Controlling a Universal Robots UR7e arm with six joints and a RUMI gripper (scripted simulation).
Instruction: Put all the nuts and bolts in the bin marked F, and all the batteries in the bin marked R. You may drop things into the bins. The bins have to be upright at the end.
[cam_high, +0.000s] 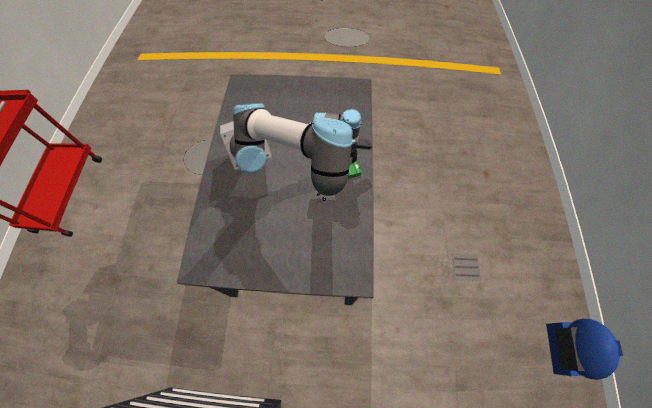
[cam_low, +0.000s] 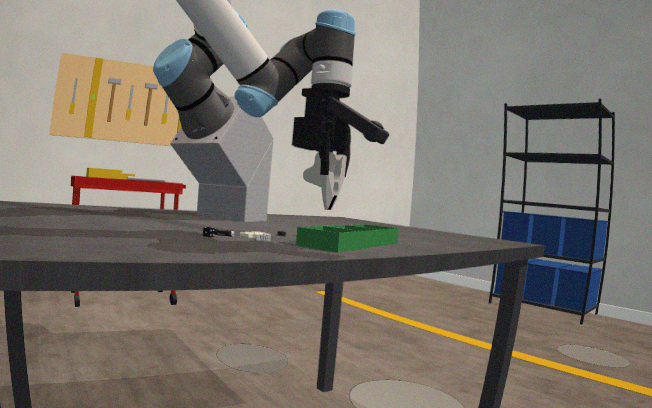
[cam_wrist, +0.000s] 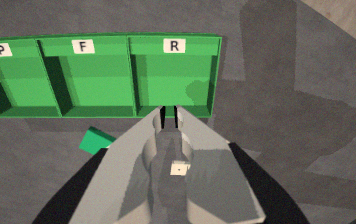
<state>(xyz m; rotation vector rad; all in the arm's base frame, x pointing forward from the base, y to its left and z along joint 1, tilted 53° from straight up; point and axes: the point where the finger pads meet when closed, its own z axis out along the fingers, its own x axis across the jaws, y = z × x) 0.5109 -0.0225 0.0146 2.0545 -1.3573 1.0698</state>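
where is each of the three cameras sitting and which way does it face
Top: high overhead, looking down at the grey table; shows the whole arm.
Exterior: low beside the table, facing the wall with the tool board; shows the arm's base, elbow and shut gripper.
Wrist: on the gripper, looking down past its fingers at the green bins, F and R.
Shared: all three show the green bin tray.
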